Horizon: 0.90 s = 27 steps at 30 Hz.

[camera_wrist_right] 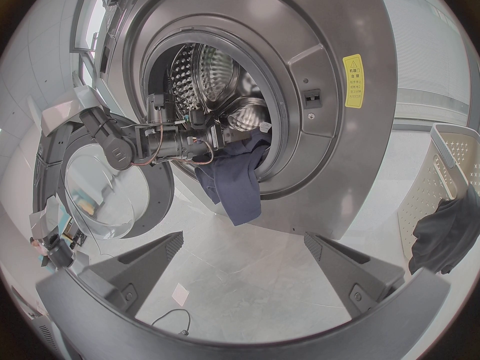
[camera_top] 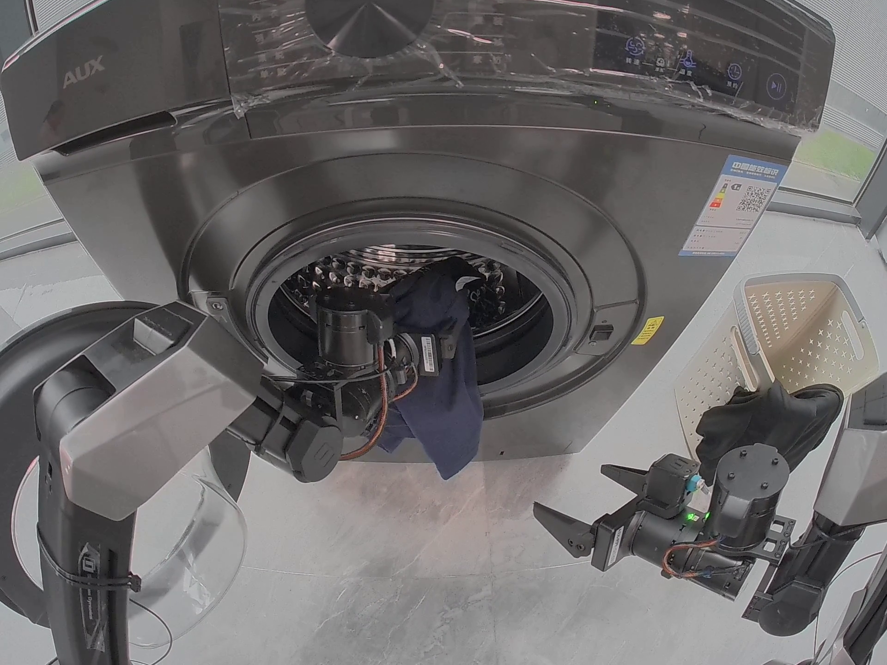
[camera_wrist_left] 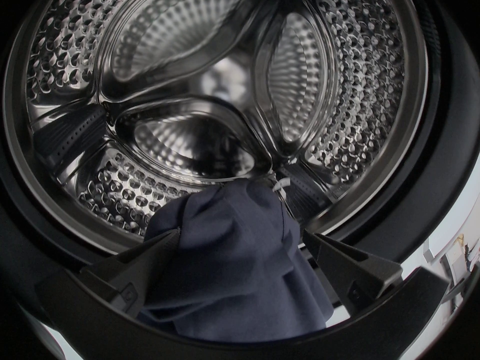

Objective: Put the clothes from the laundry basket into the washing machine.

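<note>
While navy garment (camera_top: 443,390) hangs out at washing machine (camera_top: 554,187) mouth's 6 o'clock, left end effector (camera_wrist_left: 241,232) released astride it; next probably regrip, push in. Right end effector (camera_top: 573,491) empty, released.

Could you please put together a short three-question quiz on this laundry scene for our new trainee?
1. True or false: the navy garment hangs partly out of the washing machine's door opening.
2. What is draped over the laundry basket's rim? A. a dark garment B. a white towel C. a pair of shoes
3. Fill in: the right gripper, near the basket, is ____ (open or shut).
Key: 1 true; 2 A; 3 open.
</note>
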Tool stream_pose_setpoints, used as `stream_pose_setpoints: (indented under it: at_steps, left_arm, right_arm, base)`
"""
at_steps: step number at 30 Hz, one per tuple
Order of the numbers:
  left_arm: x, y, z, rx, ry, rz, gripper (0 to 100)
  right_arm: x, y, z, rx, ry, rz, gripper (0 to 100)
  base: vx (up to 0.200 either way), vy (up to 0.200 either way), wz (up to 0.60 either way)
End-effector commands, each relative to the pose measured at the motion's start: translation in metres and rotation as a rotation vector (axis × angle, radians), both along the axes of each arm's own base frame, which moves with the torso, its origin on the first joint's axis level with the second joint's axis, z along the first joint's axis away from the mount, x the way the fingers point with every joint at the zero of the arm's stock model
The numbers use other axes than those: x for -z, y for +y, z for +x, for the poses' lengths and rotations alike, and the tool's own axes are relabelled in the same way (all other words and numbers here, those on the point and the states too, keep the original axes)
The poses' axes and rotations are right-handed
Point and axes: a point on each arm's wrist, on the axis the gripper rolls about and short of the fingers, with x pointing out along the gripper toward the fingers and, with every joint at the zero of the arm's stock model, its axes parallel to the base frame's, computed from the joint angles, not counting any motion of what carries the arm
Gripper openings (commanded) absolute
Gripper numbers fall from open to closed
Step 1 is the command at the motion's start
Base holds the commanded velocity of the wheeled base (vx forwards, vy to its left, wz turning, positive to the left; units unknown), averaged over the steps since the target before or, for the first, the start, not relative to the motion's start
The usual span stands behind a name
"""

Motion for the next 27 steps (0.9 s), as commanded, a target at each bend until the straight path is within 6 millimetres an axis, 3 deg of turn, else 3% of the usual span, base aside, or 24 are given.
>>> stream_pose_setpoints:
  at_steps: [1,7,8,15,18,22,27]
  left_arm:
    - [0.018,-0.001,0.001,0.004,0.038,0.025,100]
    - [0.025,-0.005,0.017,-0.003,0.023,0.016,100]
    - [0.023,-0.006,0.018,-0.003,0.018,0.013,0]
    - [0.017,-0.016,0.038,-0.03,-0.035,-0.025,0]
    - [0.005,-0.022,0.05,-0.065,-0.109,-0.101,0]
    - [-0.009,-0.023,0.056,-0.091,-0.159,-0.162,0]
    - [-0.011,-0.018,0.058,-0.106,-0.175,-0.172,0]
  right_arm:
    - [0.002,0.001,0.0,-0.001,0.005,-0.004,100]
    - [0.002,0.001,0.0,-0.001,0.008,-0.006,100]
    - [0.002,0.001,0.0,-0.001,0.007,-0.005,100]
    - [0.004,0.001,0.001,-0.002,0.01,-0.007,100]
    - [0.003,0.001,0.001,-0.001,0.009,-0.006,100]
    - [0.003,0.001,0.001,-0.001,0.009,-0.006,100]
    - [0.004,0.001,0.001,-0.002,0.01,-0.007,100]
  base:
    - [0.0,0.0,0.0]
    - [0.0,0.0,0.0]
    - [0.0,0.0,0.0]
    - [0.0,0.0,0.0]
    - [0.0,0.0,0.0]
    - [0.0,0.0,0.0]
    - [0.0,0.0,0.0]
